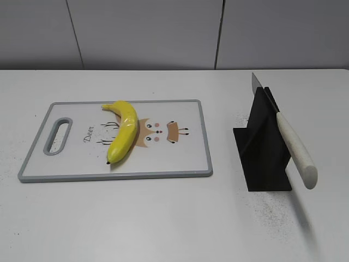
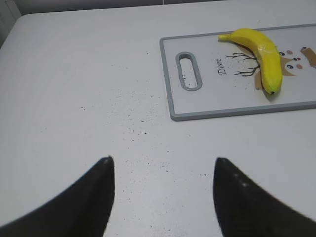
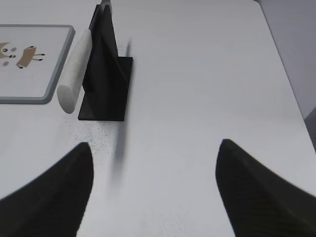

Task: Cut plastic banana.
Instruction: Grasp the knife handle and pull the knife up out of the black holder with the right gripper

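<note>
Left gripper (image 2: 163, 195) spread, plastic banana (image 2: 261, 53) well beyond

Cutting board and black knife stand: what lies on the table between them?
Nothing: the exterior view shows bare white table between the cutting board and the black knife stand.

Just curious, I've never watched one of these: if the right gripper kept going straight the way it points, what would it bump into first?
Probably nothing: ahead of the right gripper lies bare table. The black knife stand sits left of that line, though depth is hard to judge.
</note>
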`<move>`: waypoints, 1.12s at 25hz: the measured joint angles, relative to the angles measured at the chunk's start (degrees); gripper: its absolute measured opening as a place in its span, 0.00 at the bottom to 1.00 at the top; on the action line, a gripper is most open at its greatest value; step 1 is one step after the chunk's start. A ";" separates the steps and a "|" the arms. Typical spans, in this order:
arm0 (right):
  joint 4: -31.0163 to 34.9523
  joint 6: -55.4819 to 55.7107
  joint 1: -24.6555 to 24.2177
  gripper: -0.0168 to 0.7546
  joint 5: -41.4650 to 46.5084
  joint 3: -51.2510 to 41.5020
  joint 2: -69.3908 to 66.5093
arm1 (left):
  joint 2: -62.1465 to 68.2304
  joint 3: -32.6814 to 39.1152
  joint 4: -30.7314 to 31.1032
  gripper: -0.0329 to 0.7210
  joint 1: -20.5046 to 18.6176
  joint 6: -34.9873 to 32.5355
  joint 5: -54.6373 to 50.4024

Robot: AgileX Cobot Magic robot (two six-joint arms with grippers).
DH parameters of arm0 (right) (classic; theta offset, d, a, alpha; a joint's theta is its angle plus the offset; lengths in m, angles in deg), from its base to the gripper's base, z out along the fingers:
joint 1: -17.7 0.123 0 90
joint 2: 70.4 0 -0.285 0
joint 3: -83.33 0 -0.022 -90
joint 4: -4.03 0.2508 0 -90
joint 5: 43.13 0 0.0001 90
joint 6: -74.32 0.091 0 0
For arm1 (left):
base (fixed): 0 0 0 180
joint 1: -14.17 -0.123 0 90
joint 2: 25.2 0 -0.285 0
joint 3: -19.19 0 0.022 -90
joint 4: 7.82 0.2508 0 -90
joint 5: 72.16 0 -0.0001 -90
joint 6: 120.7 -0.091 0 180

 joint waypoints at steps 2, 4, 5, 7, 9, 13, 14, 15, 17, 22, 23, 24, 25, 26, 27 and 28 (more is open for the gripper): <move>0.05 0.00 0.00 0.78 0.05 1.69 -1.84 | 0.00 0.00 0.00 0.84 0.00 0.00 0.00; 0.05 0.00 0.00 0.78 0.05 3.33 -4.20 | 0.00 0.00 0.00 0.84 0.00 0.00 0.00; 0.05 0.00 0.00 0.78 0.11 4.24 -5.74 | 0.00 0.00 0.00 0.84 0.00 0.00 0.00; 0.16 0.00 0.00 0.78 0.96 6.22 -9.01 | 0.00 0.00 0.00 0.84 0.00 0.00 0.00; 0.32 0.00 0.00 0.78 2.74 8.61 -12.73 | 0.00 0.00 0.00 0.84 0.00 0.00 0.00; 0.43 0.05 0.00 0.78 7.82 12.35 -20.98 | 0.00 0.00 0.00 0.84 0.00 0.00 0.00; 0.43 0.27 0.00 0.78 8.33 12.89 -22.97 | 0.00 0.00 0.00 0.84 0.00 0.00 0.00; 0.43 0.71 0.00 0.78 8.48 13.41 -24.77 | 0.00 0.00 0.00 0.84 0.00 0.00 0.00; 0.43 1.69 0.00 0.78 8.59 14.21 -27.76 | 0.00 0.00 0.00 0.84 0.00 0.00 0.00; 0.50 2.42 0.00 0.78 8.70 15.78 -34.88 | 0.00 0.00 0.00 0.84 0.00 0.00 0.00; 0.58 2.48 0.00 0.78 8.70 15.99 -35.78 | 0.00 0.00 0.00 0.84 0.00 0.00 0.00; 0.88 2.54 0.00 0.78 8.70 16.12 -36.68 | 0.00 0.00 0.00 0.84 0.00 0.00 0.00; 1.38 2.54 0.00 0.78 8.70 16.35 -37.53 | 0.00 0.00 0.00 0.84 0.00 0.00 0.00; 1.81 2.54 0.00 0.78 8.70 16.64 -38.35 | 0.00 0.00 0.00 0.84 0.00 0.00 0.00; 2.22 2.54 0.44 0.78 8.70 16.88 -39.02 | 0.00 0.00 0.00 0.84 0.00 0.00 0.00; 2.23 2.67 1.32 0.78 8.70 17.11 -39.86 | 0.00 0.00 0.00 0.84 0.00 0.00 0.00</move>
